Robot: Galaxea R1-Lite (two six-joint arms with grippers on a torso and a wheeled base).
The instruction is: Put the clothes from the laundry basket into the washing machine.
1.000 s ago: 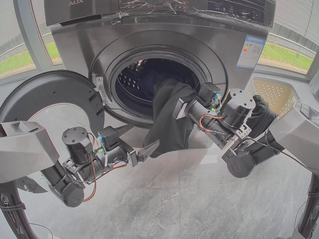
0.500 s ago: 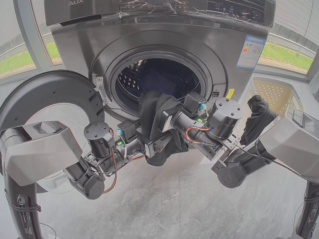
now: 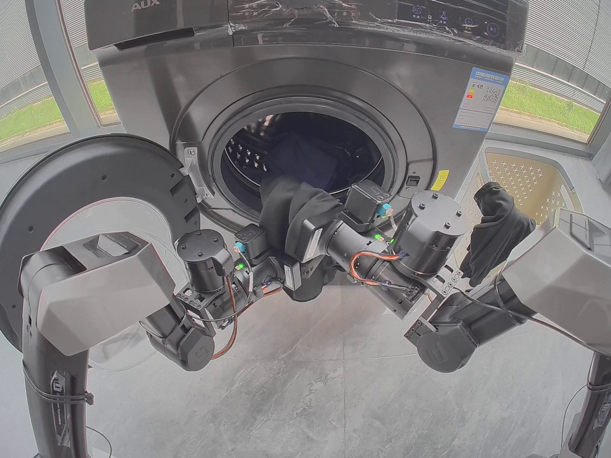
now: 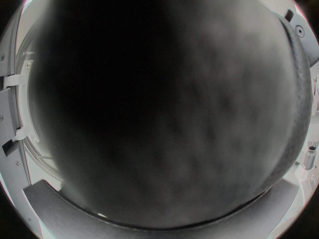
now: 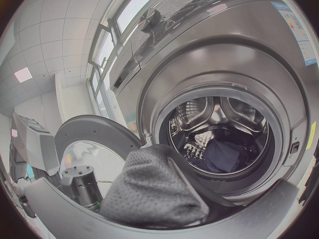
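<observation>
Two claws, left gripper [image 3: 294, 279] and right gripper [image 3: 304, 240], are buried in one bunched black garment [image 3: 284, 200], just before the washing machine [image 3: 305, 71] mouth. Cloth covers both, the right closed on it, but I cannot tell how the left is set. At left its door [image 3: 95, 179] stands open. In the drum lies a dark blue garment [image 3: 307, 155]. At right a second black garment [image 3: 499, 224] drapes over the laundry basket [image 3: 531, 182].

Logo [image 3: 146, 4], energy label [image 3: 480, 98] on washing machine [image 3: 159, 90]

The washing machine [image 3: 305, 65] stands ahead, its door [image 3: 95, 173] open to the left, clothes [image 3: 309, 157] inside the drum [image 3: 253, 155]; the laundry basket [image 3: 528, 182] sits at its right.
</observation>
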